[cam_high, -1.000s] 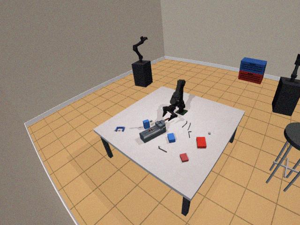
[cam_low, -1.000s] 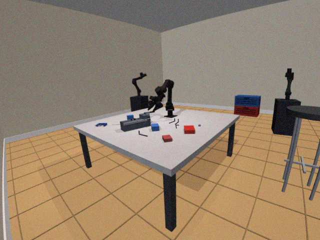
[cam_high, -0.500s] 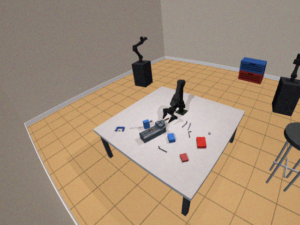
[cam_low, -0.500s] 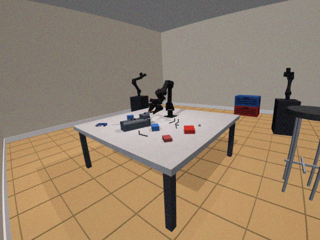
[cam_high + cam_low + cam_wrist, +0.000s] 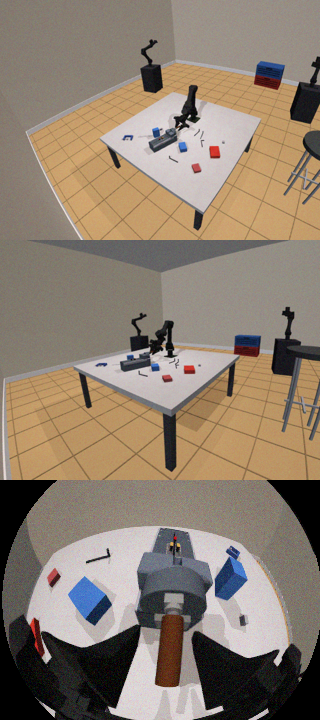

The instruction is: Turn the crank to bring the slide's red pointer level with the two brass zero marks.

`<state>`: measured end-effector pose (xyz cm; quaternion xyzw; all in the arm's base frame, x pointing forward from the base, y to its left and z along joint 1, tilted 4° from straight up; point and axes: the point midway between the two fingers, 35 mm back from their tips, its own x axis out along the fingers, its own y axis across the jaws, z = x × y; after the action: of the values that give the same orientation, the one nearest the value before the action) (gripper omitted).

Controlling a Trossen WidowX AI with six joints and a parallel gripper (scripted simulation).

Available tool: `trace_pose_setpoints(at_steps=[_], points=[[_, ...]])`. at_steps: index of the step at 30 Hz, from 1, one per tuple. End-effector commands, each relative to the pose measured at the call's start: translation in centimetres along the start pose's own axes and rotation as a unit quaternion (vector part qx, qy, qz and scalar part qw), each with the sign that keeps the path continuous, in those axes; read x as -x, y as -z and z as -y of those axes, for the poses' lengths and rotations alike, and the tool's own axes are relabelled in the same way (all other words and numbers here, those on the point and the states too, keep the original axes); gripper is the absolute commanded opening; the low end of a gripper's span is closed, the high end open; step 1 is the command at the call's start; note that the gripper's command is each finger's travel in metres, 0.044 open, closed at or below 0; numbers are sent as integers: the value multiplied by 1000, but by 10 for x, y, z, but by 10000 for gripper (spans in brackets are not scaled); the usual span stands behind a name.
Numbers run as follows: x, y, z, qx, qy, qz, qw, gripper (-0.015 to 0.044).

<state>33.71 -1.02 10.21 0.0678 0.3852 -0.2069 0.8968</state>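
Observation:
The grey machine (image 5: 163,143) (image 5: 135,365) (image 5: 172,585) stands on the table, its crank end facing the arm. The brown crank handle (image 5: 178,126) (image 5: 170,652) points out towards the gripper. My gripper (image 5: 183,127) (image 5: 167,633) is partly open, with one finger on each side of the handle. The wrist view shows a gap between the handle and each finger. The red pointer (image 5: 159,138) (image 5: 175,538) is not level with the brass zero marks (image 5: 162,137) (image 5: 175,545); it sits beyond them, on the side away from the crank.
One blue block (image 5: 182,146) (image 5: 155,367) (image 5: 87,600) and another blue block (image 5: 155,132) (image 5: 231,578) flank the machine. A blue clamp-like piece (image 5: 127,137) lies past its far end. Red blocks (image 5: 214,151) (image 5: 166,378) and several black hex keys (image 5: 173,159) lie on the table (image 5: 206,186).

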Motion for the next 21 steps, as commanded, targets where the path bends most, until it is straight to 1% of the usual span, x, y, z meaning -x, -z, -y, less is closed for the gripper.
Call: trace_pose_setpoints(at_steps=[1, 7, 21], points=[[-2, 3, 0, 2, 2, -3, 1000, 151], [-2, 3, 0, 2, 2, -3, 1000, 0], [0, 1, 4, 2, 2, -3, 1000, 0]])
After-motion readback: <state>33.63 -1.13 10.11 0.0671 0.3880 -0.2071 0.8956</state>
